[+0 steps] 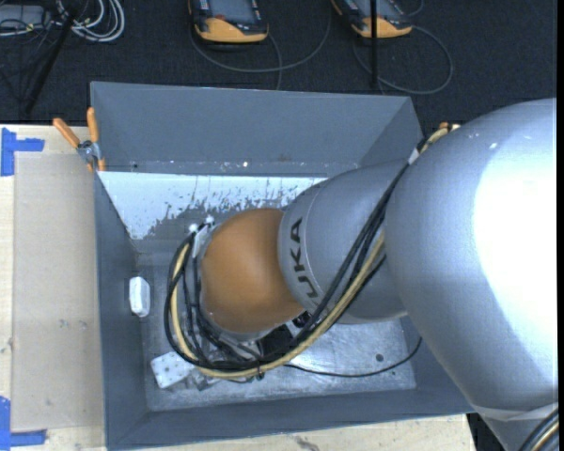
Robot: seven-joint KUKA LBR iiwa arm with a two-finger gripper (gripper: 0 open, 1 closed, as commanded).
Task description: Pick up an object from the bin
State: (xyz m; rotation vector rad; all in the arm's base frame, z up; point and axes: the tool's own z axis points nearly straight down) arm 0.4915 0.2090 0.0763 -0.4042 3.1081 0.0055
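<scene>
Two things on the floor, none seen lifted

Two small things are seen on the floor of the bin (254, 139): a white lump (137, 296) beside the left wall, and a pale scrap (172, 372) in the near left corner. The arm (432, 252) is reached deep into the bin from the right, with its orange cover (240, 271) and looped cables (180, 318) set over the middle of the floor. The gripper (226, 353) is placed low under that cover, nearest to the scrap, which lies just beside the cable loop; the lump lies a little apart to the left. Whether the gripper is open or closed cannot be told, as it is masked by the cover and cables. Nothing is shown to be held. The task is therefore judged to be at the reach or grasp stage: the arm is down in the bin, while a confirmed grip, the lift and the withdrawal are left to be done.
</scene>
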